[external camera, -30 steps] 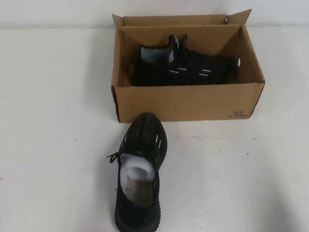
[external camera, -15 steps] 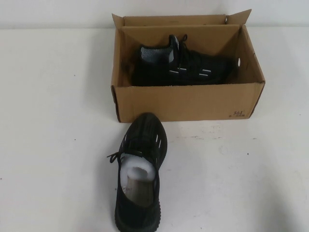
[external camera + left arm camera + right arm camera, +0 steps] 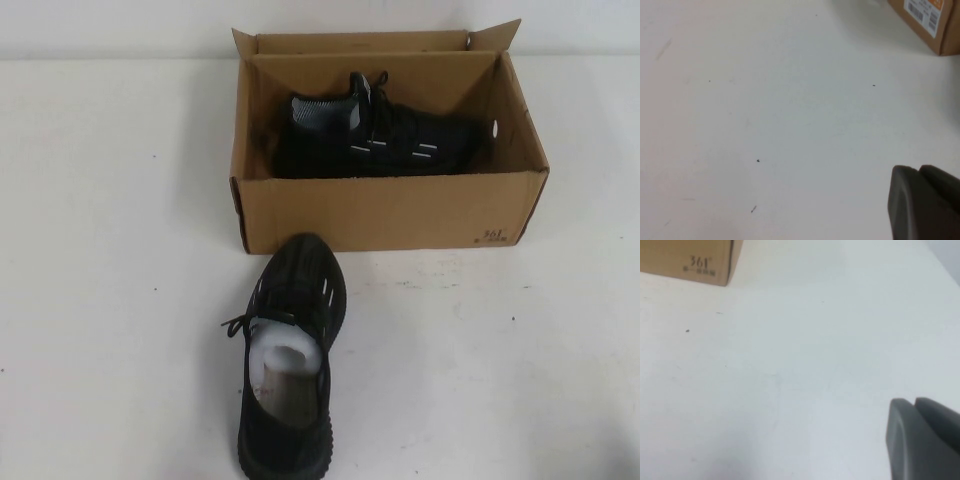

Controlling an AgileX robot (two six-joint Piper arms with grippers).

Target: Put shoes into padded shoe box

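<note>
A black knit shoe (image 3: 288, 360) with short white dashes lies on the white table (image 3: 110, 300) at the near edge of the high view, heel toward the robot and toe pointing at the box, just short of its front wall. White paper stuffing (image 3: 284, 352) fills its opening above a grey-tan insole, and a black lace trails off to the robot's left. Beyond it stands the brown cardboard box (image 3: 385, 212), flaps upright, with small black printing near the front wall's right corner; in the right wrist view this reads "361" (image 3: 700, 262). The left wrist view shows a white barcode label with an orange patch (image 3: 923, 11) on a box corner, its text unreadable. Inside the box the second shoe (image 3: 375, 138) lies sideways, heel to the left. Neither arm appears in the high view. The left end effector (image 3: 925, 202) hovers over bare table, as does the right end effector (image 3: 922, 437); only a dark edge of each shows, and both are shut on nothing.
</note>
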